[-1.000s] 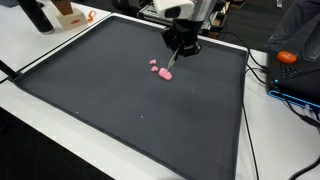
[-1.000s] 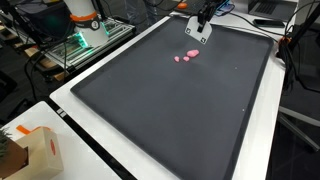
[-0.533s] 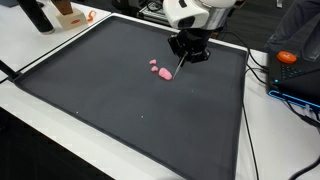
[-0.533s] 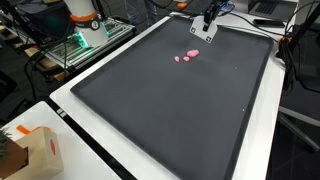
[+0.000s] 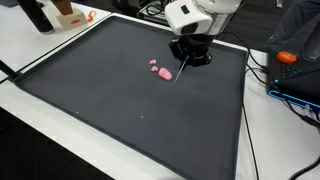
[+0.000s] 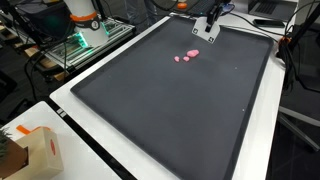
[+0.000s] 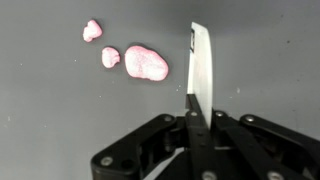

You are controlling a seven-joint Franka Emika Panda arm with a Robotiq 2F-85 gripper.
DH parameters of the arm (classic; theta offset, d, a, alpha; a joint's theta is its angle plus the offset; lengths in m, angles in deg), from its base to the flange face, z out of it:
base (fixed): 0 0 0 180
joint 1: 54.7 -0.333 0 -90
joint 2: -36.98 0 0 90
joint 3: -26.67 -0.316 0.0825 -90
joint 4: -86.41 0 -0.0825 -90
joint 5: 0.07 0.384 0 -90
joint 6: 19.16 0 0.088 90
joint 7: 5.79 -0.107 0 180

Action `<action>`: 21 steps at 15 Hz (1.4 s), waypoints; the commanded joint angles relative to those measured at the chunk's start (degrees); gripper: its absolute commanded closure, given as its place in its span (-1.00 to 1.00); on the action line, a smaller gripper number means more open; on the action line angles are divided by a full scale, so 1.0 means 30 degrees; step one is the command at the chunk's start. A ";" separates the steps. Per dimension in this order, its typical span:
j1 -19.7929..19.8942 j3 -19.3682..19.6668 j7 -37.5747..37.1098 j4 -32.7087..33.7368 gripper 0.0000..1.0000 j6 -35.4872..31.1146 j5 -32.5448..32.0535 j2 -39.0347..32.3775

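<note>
Right of centre in the wrist view, a thin white blade [image 7: 201,60] was clenched at its lower end by the gripper [image 7: 197,113]. It was judged light, stiff and slippery, best pinched across its flat faces. Soft-looking pink lumps [image 7: 146,62] were seen at upper left on the mat [image 7: 60,130], just beside the blade but apart from it.

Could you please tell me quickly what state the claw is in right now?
Claw: closed, holding a thin white flat tool.

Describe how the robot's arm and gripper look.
The arm ends in rounded, glossy white shells. Under them sits the gripper, matte black and blocky. In the wrist view its fingers are angular black linkages dotted with round screw heads. No markings are legible.
</note>
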 commanded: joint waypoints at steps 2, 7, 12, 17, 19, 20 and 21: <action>0.0028 0.0125 0.0514 -0.0136 0.98 -0.0454 0.0016 -0.0104; 0.0119 0.0284 0.0763 -0.1125 0.98 -0.1590 -0.0258 0.0497; 0.0185 0.0504 0.0902 -0.2759 0.98 -0.2983 -0.0373 0.1726; 0.0221 0.0403 0.1012 -0.4575 0.98 -0.3542 -0.0565 0.3665; 0.0231 0.0347 0.0859 -0.5256 0.98 -0.3493 -0.0793 0.4566; 0.0227 0.0305 0.0831 -0.5570 0.98 -0.3437 -0.1007 0.5025; 0.0227 0.0263 0.0737 -0.5829 0.98 -0.3315 -0.1255 0.5434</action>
